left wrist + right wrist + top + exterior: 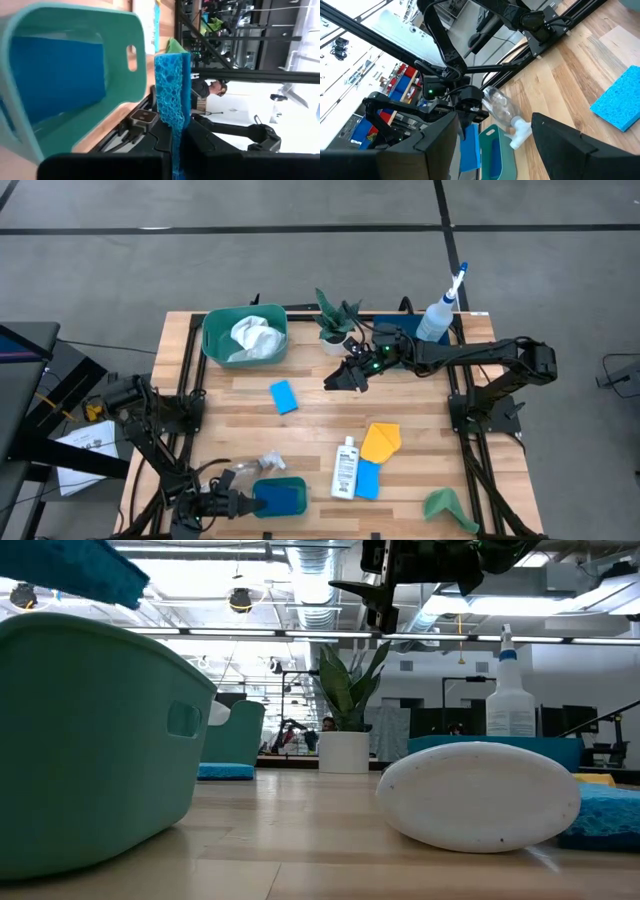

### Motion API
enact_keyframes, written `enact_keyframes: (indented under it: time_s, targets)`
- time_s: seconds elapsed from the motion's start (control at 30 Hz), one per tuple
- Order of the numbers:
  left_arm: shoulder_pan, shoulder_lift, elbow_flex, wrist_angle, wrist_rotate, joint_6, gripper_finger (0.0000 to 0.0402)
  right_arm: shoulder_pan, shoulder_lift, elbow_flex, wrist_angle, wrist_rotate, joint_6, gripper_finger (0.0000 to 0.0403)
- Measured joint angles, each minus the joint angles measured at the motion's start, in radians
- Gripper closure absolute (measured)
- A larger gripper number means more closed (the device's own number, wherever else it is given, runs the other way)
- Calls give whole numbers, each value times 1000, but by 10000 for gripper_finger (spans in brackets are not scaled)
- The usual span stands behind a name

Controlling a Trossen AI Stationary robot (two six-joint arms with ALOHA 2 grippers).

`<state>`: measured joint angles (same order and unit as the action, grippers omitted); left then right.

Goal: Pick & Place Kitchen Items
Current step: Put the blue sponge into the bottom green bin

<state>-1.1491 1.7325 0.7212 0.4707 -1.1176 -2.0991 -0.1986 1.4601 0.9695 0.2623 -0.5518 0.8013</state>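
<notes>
- Nearest the front edge, a sponge [172, 95] is held clamped in the left gripper [243, 501], right over the small tub [280, 496] at the table's front-left; the sponge's edge is seen hanging just beside the tub's rim.
- A clear bottle [243, 471] is laid flat just behind that tub, so room there is pretty tight.
- To the right along the front, a white bottle [346, 466] is laid on its side with a second sponge [368, 479] touching it and a yellow cloth [381, 441] just behind; a green cloth [446, 504] is parked at the front-right corner.
- Mid-table, a third sponge [284, 396] is left alone with open wood all round.
- The right gripper [345, 379] is hung above bare wood past the middle, fingers apart, nothing held.
- At the back edge, a white cloth [252, 337] is stuffed in the big tub [218, 328], with a plant [336, 318] and a spray bottle [438, 317] further right.
</notes>
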Motion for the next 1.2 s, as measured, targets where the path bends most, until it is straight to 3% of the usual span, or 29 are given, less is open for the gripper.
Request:
enact_keyframes:
  time_s: [0.27, 0.63, 1.2]
  targets:
    - [2, 0, 0, -18, 2, -11, 396, 1, 0, 0, 0, 1, 0, 159]
    - [52, 0, 0, -73, 113, -42, 396, 0, 0, 0, 0, 3, -8, 159]
    - [74, 0, 0, -71, 120, -38, 393, 0, 0, 0, 0, 3, -8, 159]
